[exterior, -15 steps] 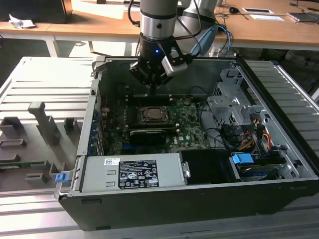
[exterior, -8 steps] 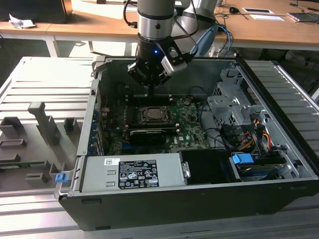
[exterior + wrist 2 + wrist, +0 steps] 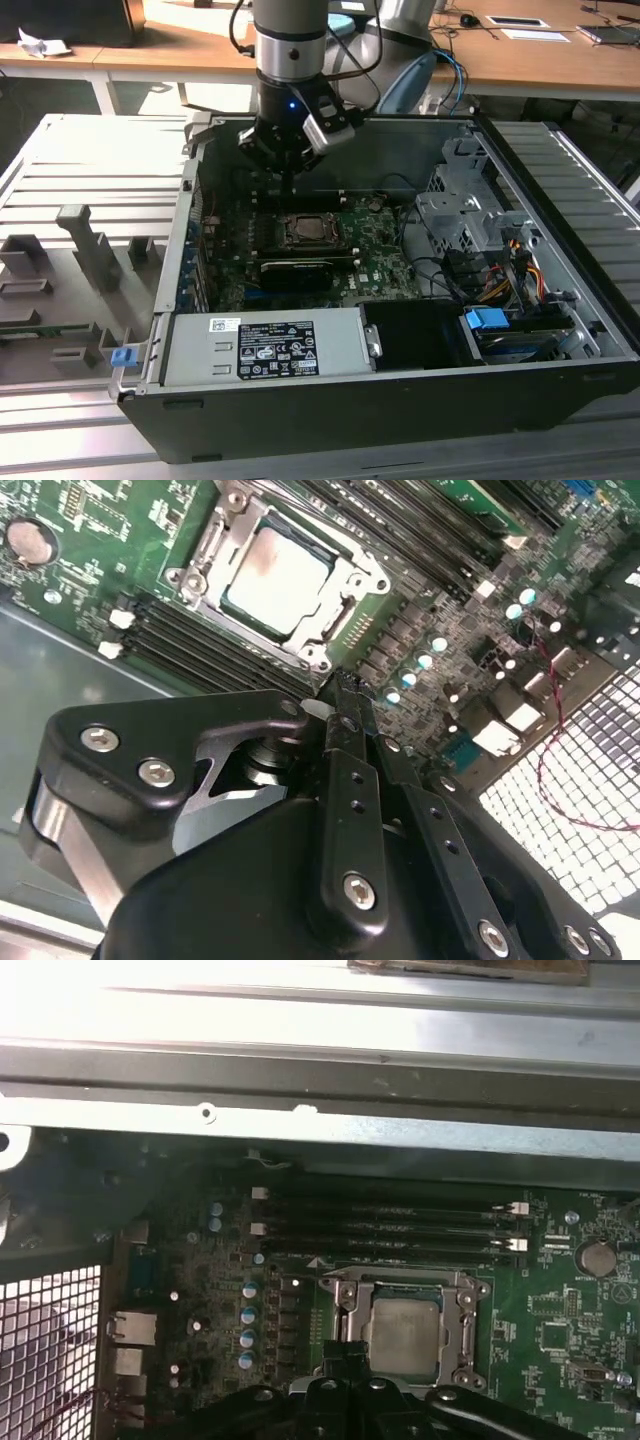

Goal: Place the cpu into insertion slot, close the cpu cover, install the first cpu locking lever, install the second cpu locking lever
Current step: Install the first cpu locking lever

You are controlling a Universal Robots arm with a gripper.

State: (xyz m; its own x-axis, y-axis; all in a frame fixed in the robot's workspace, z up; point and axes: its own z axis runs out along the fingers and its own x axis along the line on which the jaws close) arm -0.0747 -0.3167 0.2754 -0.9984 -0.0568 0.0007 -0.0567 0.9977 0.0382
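The cpu (image 3: 278, 580) lies flat in the insertion slot (image 3: 330, 232) on the green board, its pale metal face up. The silvery cpu cover (image 3: 338, 615) rests down around it as a frame, also seen as the cover (image 3: 462, 1330) framing the cpu (image 3: 403, 1325). My gripper (image 3: 289, 190) hangs just above the board at the socket's far edge, between the socket and the memory slots. Its black fingers (image 3: 345, 740) are pressed together with nothing between them. The gripper (image 3: 348, 1355) tip stands at the frame's corner. How the locking levers stand I cannot tell.
Black memory slots (image 3: 390, 1225) run beside the socket. A grey labelled power supply (image 3: 265, 350) fills the case's front, and a drive cage (image 3: 460, 215) with cables sits at the exterior view's right. The case wall (image 3: 300, 1070) rises behind. A grey fixture (image 3: 90, 245) stands outside.
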